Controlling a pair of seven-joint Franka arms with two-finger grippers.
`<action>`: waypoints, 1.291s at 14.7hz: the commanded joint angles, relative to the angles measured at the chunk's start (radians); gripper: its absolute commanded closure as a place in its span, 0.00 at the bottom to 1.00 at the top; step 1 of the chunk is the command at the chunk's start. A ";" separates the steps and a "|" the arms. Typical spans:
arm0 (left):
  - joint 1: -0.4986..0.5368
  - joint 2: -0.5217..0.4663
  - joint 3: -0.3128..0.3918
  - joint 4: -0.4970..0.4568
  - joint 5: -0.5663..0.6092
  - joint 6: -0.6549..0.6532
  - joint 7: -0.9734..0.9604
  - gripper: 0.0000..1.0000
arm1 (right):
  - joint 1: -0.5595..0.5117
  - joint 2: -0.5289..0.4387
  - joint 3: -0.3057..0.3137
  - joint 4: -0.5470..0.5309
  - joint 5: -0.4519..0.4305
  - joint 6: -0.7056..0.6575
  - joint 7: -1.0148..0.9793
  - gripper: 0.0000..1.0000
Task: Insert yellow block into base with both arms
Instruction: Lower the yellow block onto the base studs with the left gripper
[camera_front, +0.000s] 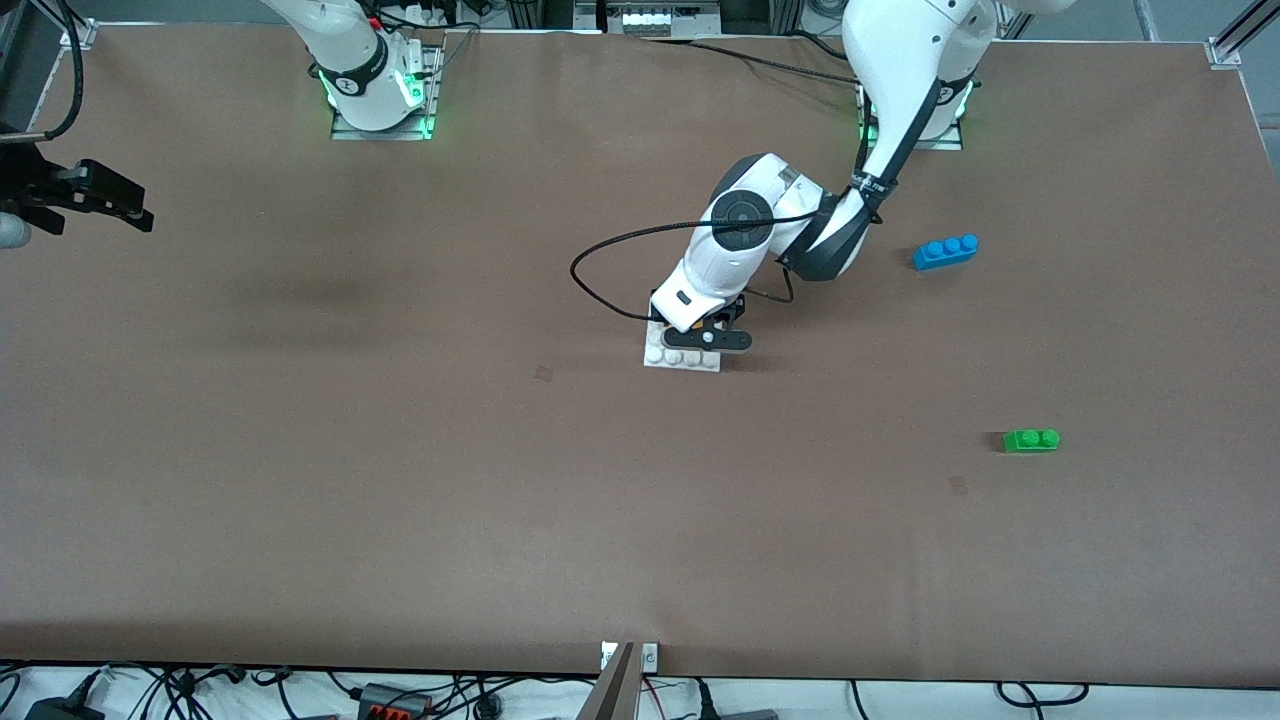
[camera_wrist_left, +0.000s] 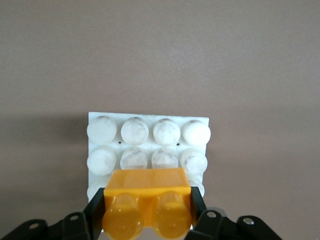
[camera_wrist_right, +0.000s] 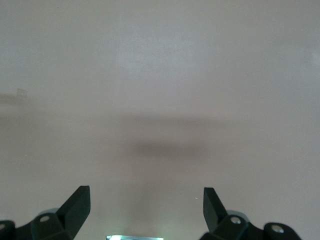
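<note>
The brown table (camera_front: 400, 450) is mostly bare. The left arm (camera_front: 900, 90) is reached down to the middle of the table, and its left gripper (camera_front: 707, 338) is closed around the yellow block (camera_wrist_left: 147, 205), pinched at both ends and held right over the base (camera_wrist_left: 147, 137), at the edge row of studs. The right arm (camera_front: 350, 50) is parked, with the right gripper (camera_wrist_right: 145, 210) spread wide over bare table at its own end. A blue brick (camera_front: 945, 251) and a smaller green brick (camera_front: 1031, 440) are left lying toward the left arm's end, the green one nearer the front camera.
</note>
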 joint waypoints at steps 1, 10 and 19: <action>-0.016 -0.042 0.017 -0.058 0.034 0.008 -0.010 0.38 | 0.002 -0.008 -0.003 0.004 -0.007 -0.011 0.003 0.00; -0.036 -0.039 0.017 -0.076 0.074 0.041 -0.018 0.38 | 0.006 -0.009 0.000 0.004 -0.005 -0.015 0.003 0.00; -0.037 -0.025 0.017 -0.076 0.086 0.048 -0.018 0.37 | 0.007 -0.009 0.028 0.004 -0.013 -0.015 0.002 0.00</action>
